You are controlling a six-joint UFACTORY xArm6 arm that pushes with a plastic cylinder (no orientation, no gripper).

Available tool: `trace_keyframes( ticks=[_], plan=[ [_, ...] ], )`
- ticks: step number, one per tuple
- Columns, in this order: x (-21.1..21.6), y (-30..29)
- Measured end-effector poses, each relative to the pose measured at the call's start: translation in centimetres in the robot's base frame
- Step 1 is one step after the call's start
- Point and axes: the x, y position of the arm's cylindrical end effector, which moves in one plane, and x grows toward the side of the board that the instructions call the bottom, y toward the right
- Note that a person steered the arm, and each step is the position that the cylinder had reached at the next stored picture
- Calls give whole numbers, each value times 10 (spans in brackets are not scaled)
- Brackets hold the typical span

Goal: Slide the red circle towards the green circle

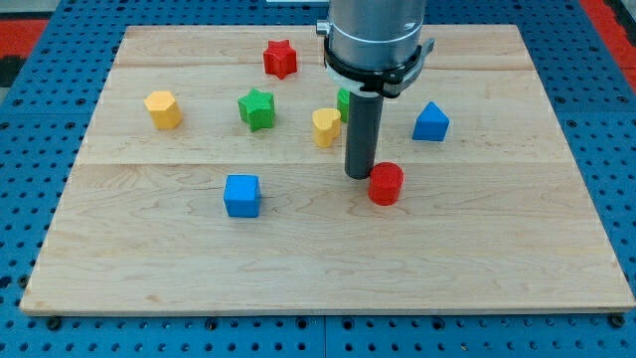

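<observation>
Red circle (386, 184) lying on pale wood, a little to the view's right of the middle of the surface (497, 249) and in its lower half. Touching or almost touching my tip (359, 176), which sits just at the circle's left edge. Dark rod rising straight from there to a broad grey collar at the view's top. No pincer on this arm, so nothing to call open or closed; only a plain rod end.

Green circle (343, 102) up behind the rod, toward the view's top, mostly hidden by it, with only a sliver showing at the rod's left side. Shape hard to confirm from that sliver.

Yellow heart (325, 126) just left of the rod, close beside the green sliver. Blue block with a peaked top (430, 121) to the right of the rod, apart from the red circle and above it. Green star (256, 108) farther left, level with the heart. Red star (280, 59) near the top edge, above and between green star and heart. Yellow block (163, 108), roughly six-sided, well off to the left. Blue cube (241, 195) at lower left, about level with the red circle and well apart from it.

Blue pegged mat (40, 328) around the wooden board.
</observation>
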Motion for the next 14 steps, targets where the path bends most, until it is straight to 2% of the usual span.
trace_keyframes(
  ticks=[1,2,3,5,6,8,10,12,14],
  plan=[
    [3,-30],
    [35,-32],
    [42,-32],
    [53,18],
    [53,18],
    [20,18],
    [73,48],
    [61,66],
    [4,64]
  ],
)
